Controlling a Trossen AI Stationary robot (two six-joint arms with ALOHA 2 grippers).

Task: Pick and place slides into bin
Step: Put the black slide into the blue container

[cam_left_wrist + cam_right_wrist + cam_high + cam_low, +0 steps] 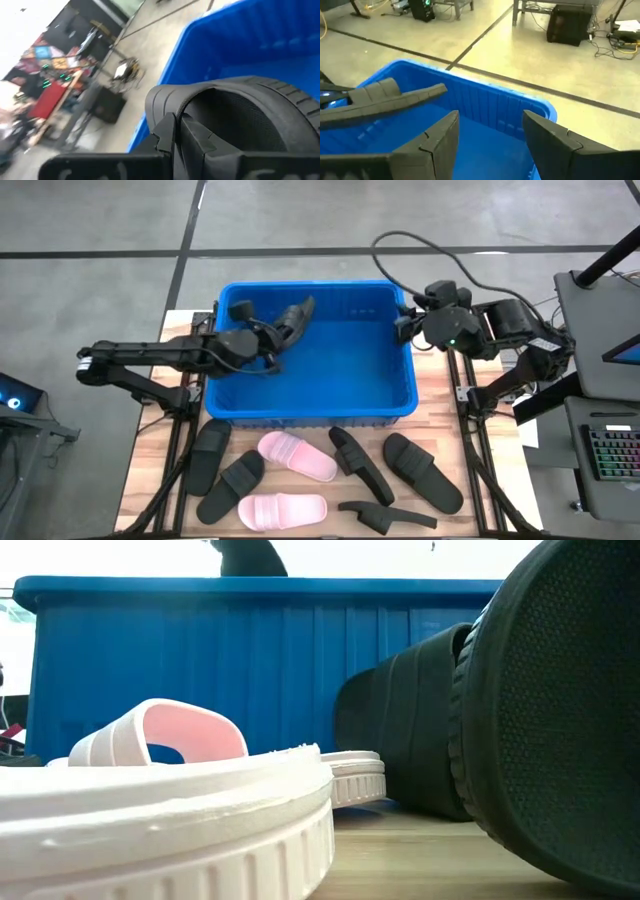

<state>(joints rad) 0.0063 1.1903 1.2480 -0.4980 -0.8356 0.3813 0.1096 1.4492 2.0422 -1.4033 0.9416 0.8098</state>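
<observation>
The blue bin stands at the table's far middle. My left gripper reaches in over the bin's left wall and is shut on a black slide, held inside the bin's far left part. The same slide shows edge-on in the right wrist view. My right gripper is open and empty, hanging over the bin's far right corner. Several black slides and two pale pink slides lie on the table in front of the bin. My left gripper holds the black slide by the edge of its wide strap, pinched between the two fingers. The fingers come nearly level from the table's left side. The slide is lifted clear of the bin's floor, about level with the rim, tilted, and sticks out beyond the fingers toward the far right.
The wooden table top is bare at the bin's right. Black slides and a pink slide crowd the near strip. A keyboard and cables lie off the table's right side. The bin's near wall rises behind the slides.
</observation>
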